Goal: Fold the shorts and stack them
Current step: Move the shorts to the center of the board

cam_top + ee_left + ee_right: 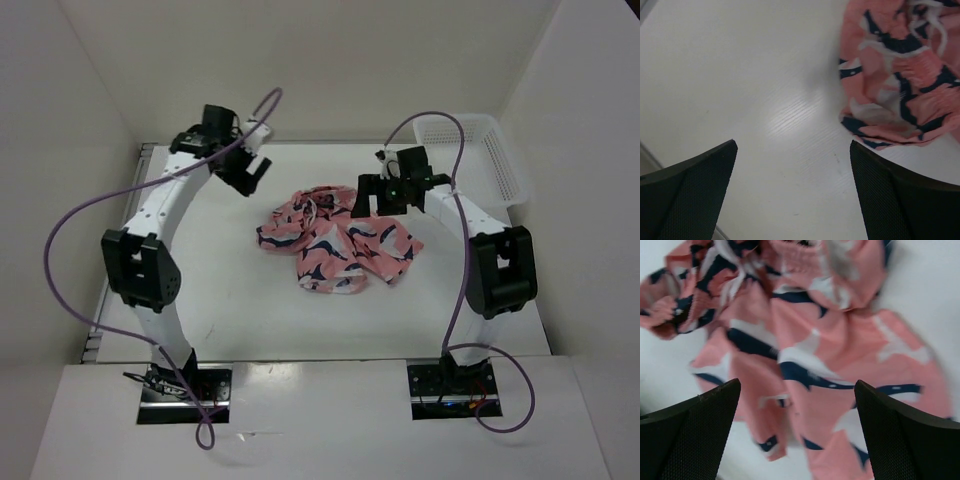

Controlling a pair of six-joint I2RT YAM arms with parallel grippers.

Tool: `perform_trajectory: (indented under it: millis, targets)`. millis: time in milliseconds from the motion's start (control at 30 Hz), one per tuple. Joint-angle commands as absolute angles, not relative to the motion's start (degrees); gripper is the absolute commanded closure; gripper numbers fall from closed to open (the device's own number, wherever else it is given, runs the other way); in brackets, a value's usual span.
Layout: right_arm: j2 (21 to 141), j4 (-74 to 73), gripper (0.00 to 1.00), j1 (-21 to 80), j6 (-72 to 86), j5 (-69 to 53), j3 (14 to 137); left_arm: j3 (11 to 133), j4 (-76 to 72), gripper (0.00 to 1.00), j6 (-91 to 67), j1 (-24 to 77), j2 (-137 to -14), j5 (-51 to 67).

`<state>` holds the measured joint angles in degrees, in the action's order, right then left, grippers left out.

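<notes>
The white tabletop (230, 300) fills the space between pale walls and carries everything else. The left arm (150, 250) rises from its base at the near edge and leans in toward the middle. The right arm (495, 260) does the same from the other side. A purple cable (60, 270) loops loosely along each of them.

The shorts (335, 240) lie near the middle of the tabletop, between the two arms and a little closer to the right one. They are a crumpled, unfolded heap of salmon-pink cloth with dark navy-and-white shapes, and nothing holds them. A white cord (935, 25) shows among the gathered folds at the far part of the heap.

A white mesh basket (480, 150) stands at the far right corner of the tabletop, well apart from the shorts, behind the right arm.

The left tool (792, 143) is released, its two dark fingers (690, 195) spread wide over bare tabletop. The edge of the shorts sits just beside it, off to its right in the wrist view, and is not touched.

The right tool (797, 382) is also released and grasps nothing. It hangs directly over the shorts with its fingers spread, so pink cloth fills the gap between them in its wrist view. The fingers do not touch the cloth
</notes>
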<state>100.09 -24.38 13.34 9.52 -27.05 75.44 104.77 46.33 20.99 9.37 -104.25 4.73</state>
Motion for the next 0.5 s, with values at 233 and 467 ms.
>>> perform_trajectory:
  millis: [233, 467]
  targets:
    - [96.16, -25.31, 0.0, 13.01, -8.09, -5.9, 75.96, 99.85, 40.43, 0.0, 29.27, 31.03, -109.78, -5.81]
    - [92.55, -25.31, 0.0, 13.62, -6.87, -2.55, 65.84, 94.41, 38.87, 0.0, 21.72, 29.79, -110.82, -4.98]
